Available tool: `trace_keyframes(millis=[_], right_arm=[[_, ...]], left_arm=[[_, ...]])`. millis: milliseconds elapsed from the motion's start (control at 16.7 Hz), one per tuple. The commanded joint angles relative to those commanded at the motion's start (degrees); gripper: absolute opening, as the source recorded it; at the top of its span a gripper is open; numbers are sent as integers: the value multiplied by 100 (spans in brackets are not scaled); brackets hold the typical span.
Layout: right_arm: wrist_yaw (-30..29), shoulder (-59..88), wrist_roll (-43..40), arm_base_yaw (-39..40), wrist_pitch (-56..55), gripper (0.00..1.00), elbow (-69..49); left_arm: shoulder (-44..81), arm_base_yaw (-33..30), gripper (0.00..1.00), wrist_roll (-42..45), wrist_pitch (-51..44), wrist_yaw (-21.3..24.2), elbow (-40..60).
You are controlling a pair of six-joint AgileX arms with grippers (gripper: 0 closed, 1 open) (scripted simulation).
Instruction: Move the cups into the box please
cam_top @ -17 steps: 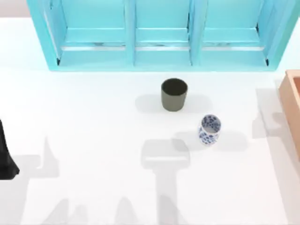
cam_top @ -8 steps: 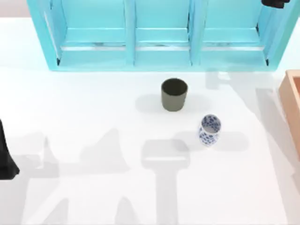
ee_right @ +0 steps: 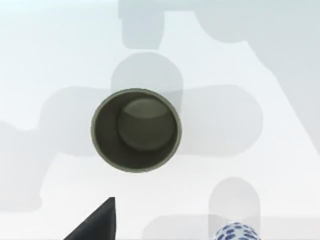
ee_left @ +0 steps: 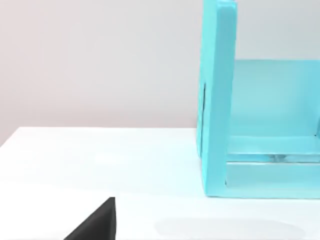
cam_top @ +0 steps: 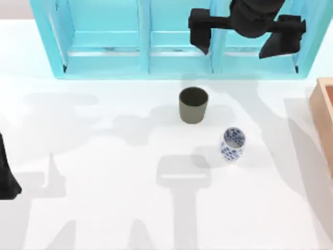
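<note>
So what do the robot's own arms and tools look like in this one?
Both are matte black with no visible markings or cables. The right tool has a rounded wrist body and two blocky, squared fingers. The left arm shows as a plain black tapering shape.

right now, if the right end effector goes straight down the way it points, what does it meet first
Probably the dark cup: the right wrist view looks straight into its open mouth. The right end effector hangs high above; exact alignment is unclear.

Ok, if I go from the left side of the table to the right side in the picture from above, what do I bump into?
Left arm at the left edge → dark cup → little blue-flowered cup → wooden box at the right edge.
</note>
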State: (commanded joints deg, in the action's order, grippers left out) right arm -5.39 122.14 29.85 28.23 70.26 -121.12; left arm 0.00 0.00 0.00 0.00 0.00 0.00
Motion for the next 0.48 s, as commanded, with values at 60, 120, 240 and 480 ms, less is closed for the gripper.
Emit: trace_keyframes(millis=[60, 120, 240, 480], right_arm=[[-21, 354, 59, 76, 193, 100, -309], [-40, 665, 110, 144, 362, 100, -587], [-73, 1149, 189, 250, 622, 100, -1032], [-94, 1433, 235, 313, 772, 100, -1304]], left_arm=[[0, 0, 100, 0, 0, 0, 0], [0, 0, 100, 0, 0, 0, 0], [0, 0, 100, 0, 0, 0, 0], [0, 0, 100, 0, 0, 0, 0]])
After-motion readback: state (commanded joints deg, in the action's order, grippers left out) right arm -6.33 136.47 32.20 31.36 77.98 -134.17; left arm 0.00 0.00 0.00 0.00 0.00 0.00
